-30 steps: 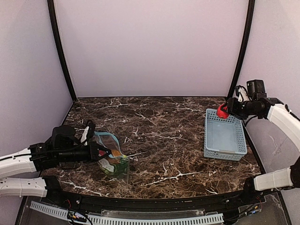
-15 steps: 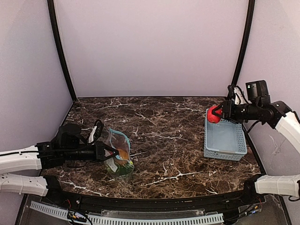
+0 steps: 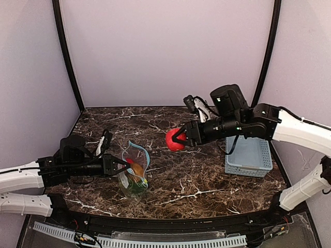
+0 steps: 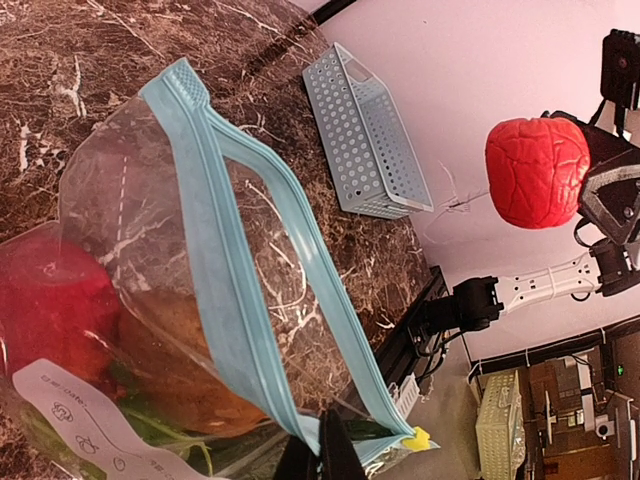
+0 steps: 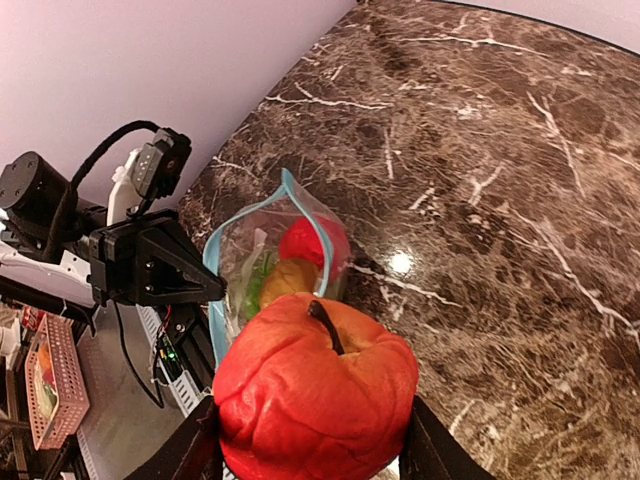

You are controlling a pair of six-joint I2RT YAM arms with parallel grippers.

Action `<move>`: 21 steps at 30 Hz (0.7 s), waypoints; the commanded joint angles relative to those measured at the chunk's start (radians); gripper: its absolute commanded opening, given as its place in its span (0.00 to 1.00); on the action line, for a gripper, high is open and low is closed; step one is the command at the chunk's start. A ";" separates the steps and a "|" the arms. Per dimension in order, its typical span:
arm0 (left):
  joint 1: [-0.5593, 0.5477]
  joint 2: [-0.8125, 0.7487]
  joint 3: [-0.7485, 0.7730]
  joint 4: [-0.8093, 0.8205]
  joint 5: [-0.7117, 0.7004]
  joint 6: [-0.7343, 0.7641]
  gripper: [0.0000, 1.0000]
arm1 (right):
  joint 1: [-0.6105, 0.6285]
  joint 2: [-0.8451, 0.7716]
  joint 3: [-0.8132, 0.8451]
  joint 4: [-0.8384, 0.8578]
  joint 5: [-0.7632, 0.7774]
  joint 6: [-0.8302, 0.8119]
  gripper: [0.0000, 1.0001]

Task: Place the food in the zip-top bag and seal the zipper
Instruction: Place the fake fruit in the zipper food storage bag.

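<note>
jaws of the right gripper (image 3: 178, 139) are closed on a red apple (image 3: 174, 140), gripped from both sides, its brown stem seen on top in the right wrist view. the apple is held in the air above the marble table (image 3: 186, 183), between the zip-top bag (image 3: 135, 173) and the light-blue basket (image 3: 248, 155), higher than the bag's mouth and apart from it.

jaws of the left gripper (image 3: 124, 164) are pinched shut on the near edge of the bag, at the teal-blue zipper (image 4: 230, 300). the bag is kept standing upright on the front-left part of the table, its mouth gaping open, the zipper strip curved round the opening and unsealed.

contents of the bag, seen through the clear plastic:
- one red fruit (image 4: 50, 300), against the side away from the left gripper
- one brown-orange oval fruit (image 4: 170, 360), touching the red one
- one leafy green vegetable, at the bottom, partly hidden

the basket is set on the right side of the table, well apart from the bag. nothing can be made out inside it.
</note>
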State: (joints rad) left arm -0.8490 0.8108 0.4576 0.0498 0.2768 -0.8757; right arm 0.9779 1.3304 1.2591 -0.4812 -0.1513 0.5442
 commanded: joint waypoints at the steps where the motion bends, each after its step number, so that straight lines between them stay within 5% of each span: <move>1: 0.004 -0.040 0.005 -0.033 -0.006 0.008 0.01 | 0.085 0.145 0.114 0.087 0.040 -0.024 0.35; 21: 0.004 -0.081 -0.042 -0.070 -0.021 -0.012 0.01 | 0.187 0.541 0.370 0.093 -0.053 -0.022 0.36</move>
State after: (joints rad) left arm -0.8490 0.7422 0.4397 -0.0063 0.2607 -0.8806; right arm 1.1507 1.8153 1.5814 -0.3965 -0.1879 0.5243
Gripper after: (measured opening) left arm 0.009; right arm 0.528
